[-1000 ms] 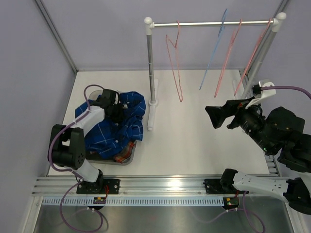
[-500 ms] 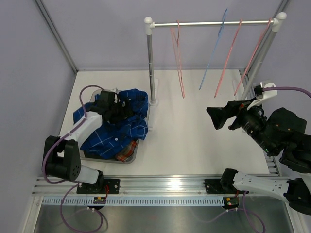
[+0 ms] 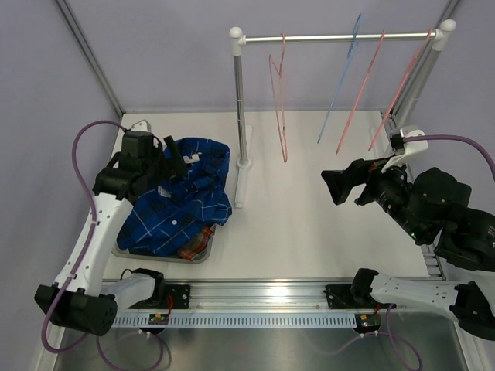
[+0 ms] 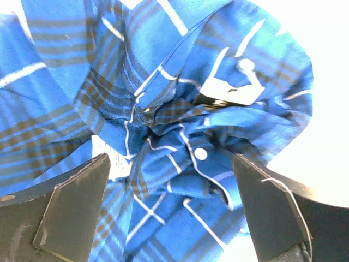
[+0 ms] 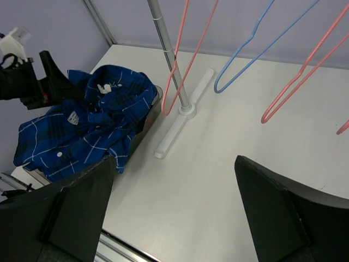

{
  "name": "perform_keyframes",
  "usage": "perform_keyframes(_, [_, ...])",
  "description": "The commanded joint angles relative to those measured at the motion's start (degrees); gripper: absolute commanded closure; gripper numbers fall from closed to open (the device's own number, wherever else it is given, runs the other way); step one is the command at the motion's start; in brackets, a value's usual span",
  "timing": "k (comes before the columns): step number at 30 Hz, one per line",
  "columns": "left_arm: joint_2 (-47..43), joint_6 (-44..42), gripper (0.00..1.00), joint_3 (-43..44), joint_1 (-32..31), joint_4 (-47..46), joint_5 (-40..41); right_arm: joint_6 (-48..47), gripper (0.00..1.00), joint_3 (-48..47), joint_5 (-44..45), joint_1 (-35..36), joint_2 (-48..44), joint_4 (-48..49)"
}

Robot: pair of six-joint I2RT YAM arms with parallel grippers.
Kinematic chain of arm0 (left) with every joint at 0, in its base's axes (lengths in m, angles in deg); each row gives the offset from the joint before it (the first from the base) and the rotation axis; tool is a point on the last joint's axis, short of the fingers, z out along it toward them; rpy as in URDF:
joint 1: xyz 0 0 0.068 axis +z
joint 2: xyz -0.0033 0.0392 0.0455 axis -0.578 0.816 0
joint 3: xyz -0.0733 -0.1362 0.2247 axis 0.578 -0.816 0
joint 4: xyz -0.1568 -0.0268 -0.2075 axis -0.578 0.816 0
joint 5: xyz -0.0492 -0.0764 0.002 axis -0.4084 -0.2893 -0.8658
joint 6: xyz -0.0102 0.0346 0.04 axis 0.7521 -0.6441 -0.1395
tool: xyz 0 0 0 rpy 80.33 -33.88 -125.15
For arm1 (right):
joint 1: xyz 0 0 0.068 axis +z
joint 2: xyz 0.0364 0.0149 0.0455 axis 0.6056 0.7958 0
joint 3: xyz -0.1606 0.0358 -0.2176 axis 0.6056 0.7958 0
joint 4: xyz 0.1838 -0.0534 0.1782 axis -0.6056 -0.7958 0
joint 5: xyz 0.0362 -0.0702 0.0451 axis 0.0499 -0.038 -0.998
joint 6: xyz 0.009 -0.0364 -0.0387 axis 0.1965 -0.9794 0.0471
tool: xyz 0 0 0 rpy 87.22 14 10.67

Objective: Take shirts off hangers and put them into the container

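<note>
Blue checked cloth, the top shirt (image 3: 182, 197), lies heaped in the tub (image 3: 203, 257) left of the rail stand (image 3: 240, 100), one fold spilling over the rim toward the stand's foot. The left gripper (image 4: 172, 185) is rising well above it, jaws spread wide and holding nothing. The right gripper (image 3: 338, 185), right of the stand, is likewise spread and empty. The hangers (image 3: 338, 79) on the stand hang bare. Best to tuck the overhang in.
</note>
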Motion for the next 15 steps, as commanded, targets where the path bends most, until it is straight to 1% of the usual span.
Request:
perform_keyframes(1, [-2.19, -0.01, 0.01, 2.84, -0.71, 4.72, 1.91, 0.23, 0.01, 0.26, -0.85, 0.48, 1.04, 2.61])
perform_keyframes(4, [-3.68, 0.52, 0.01, 1.88, -1.15, 4.81, 4.01, 0.31, 0.01, -0.01, -1.38, 0.39, 1.74, 2.70])
perform_keyframes(6, [-7.81, 1.40, 0.01, -0.14, -1.68, 2.37, 5.07, 0.23, 0.01, 0.17, -1.38, 0.48, 2.26, 2.53])
perform_keyframes(9, [-12.91, 1.23, 0.01, -0.59, -2.29, -0.72, 2.45, 0.57, 0.01, 1.57, -1.47, 0.39, 2.44, 2.00])
perform_keyframes(10, [-13.96, 0.18, 0.01, -0.59, -2.55, -1.86, -1.91, 0.93, 0.00, 2.18, -1.56, 0.39, 2.62, 1.22])
perform_keyframes(12, [-17.38, -0.97, 0.01, -1.81, -2.73, -6.51, -8.16, 2.33, 0.01, 4.90, -1.56, 0.48, 2.88, 0.59])
perform_keyframes(13, [-18.79, -1.32, 0.01, -2.69, -3.26, -8.53, -13.85, 3.03, 0.01, 5.87, -1.56, 0.39, 2.88, 0.24])
perform_keyframes(14, [-20.37, -1.67, 0.01, -4.00, -3.61, -10.98, -16.25, 3.39, 0.01, 8.23, -1.99, 0.39, 2.80, 0.41])
perform_keyframes(15, [-24.13, -1.68, 0.01, -7.85, -3.87, -17.01, -18.37, 4.00, 0.00, 9.47, -2.08, 0.39, 2.19, 0.85])
